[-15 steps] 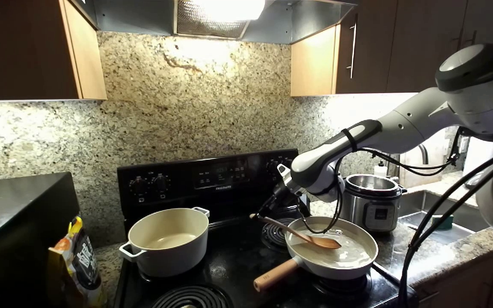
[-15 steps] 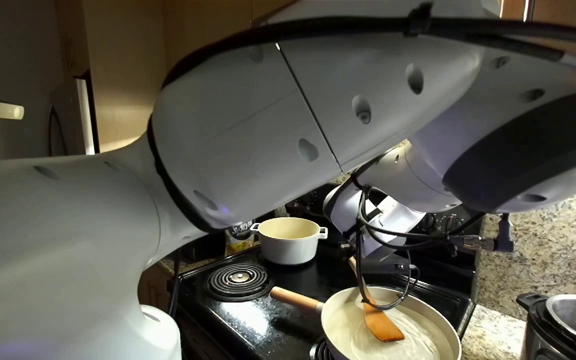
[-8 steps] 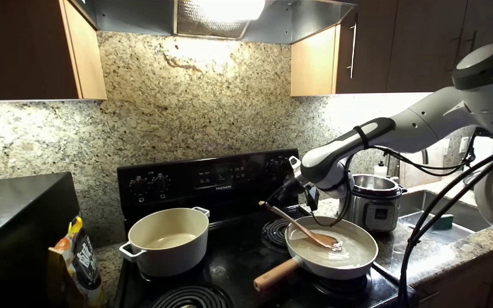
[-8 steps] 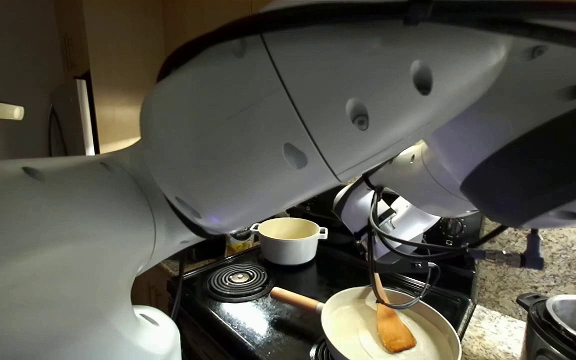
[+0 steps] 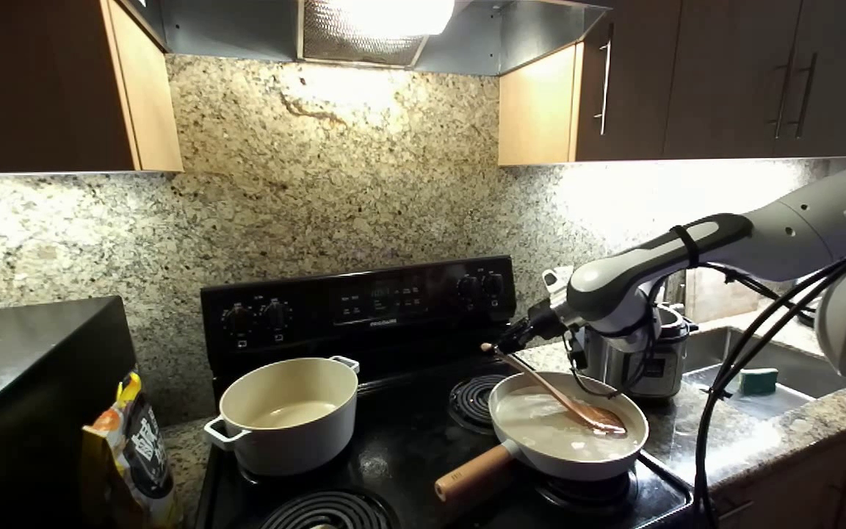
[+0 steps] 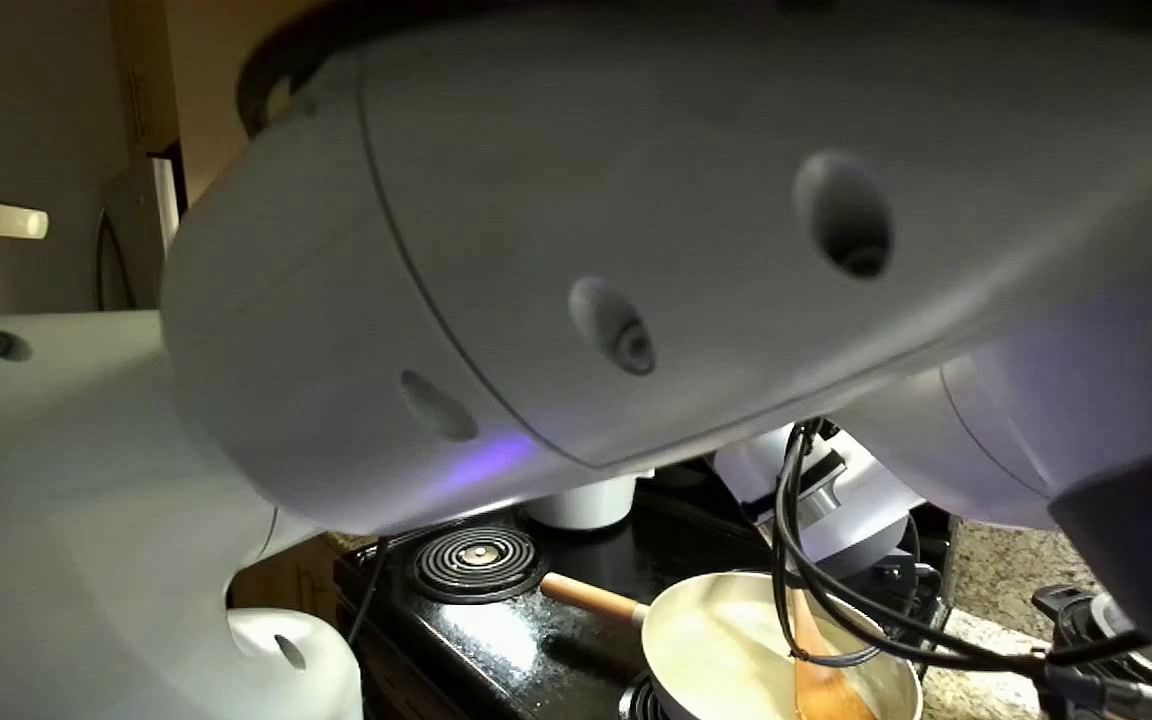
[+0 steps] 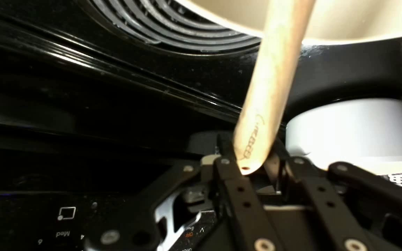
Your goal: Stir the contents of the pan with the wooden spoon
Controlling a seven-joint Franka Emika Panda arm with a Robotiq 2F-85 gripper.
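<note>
The cream-white pan (image 5: 577, 468) sits on the stove, its pale wooden handle pointing to the front left in an exterior view. Pale, glossy contents (image 5: 540, 420) cover its bottom. My gripper (image 5: 505, 345) is shut on the upper end of the wooden spoon (image 5: 551, 389), beyond the pan's rim. The spoon slants down over that rim, and its bowl lies in the contents toward the pan's right side. From the wrist, the spoon's handle (image 7: 274, 80) stands between the fingers of the gripper (image 7: 252, 150). Cables partly cover the spoon (image 6: 826, 690) in an exterior view.
A deep cream two-handled pot (image 5: 294, 441) stands left of the pan. Behind the pan, a steel cooker (image 5: 669, 371) is partly covered by the arm. A yellow-black bag (image 5: 145, 455) stands at the left. The stove's control panel (image 5: 371, 297) rises behind the gripper.
Arm and gripper have moved to the right in an exterior view, taking the spoon along. The spoon's bowl has slid through the contents toward the pan's right side. The pan has stayed put.
</note>
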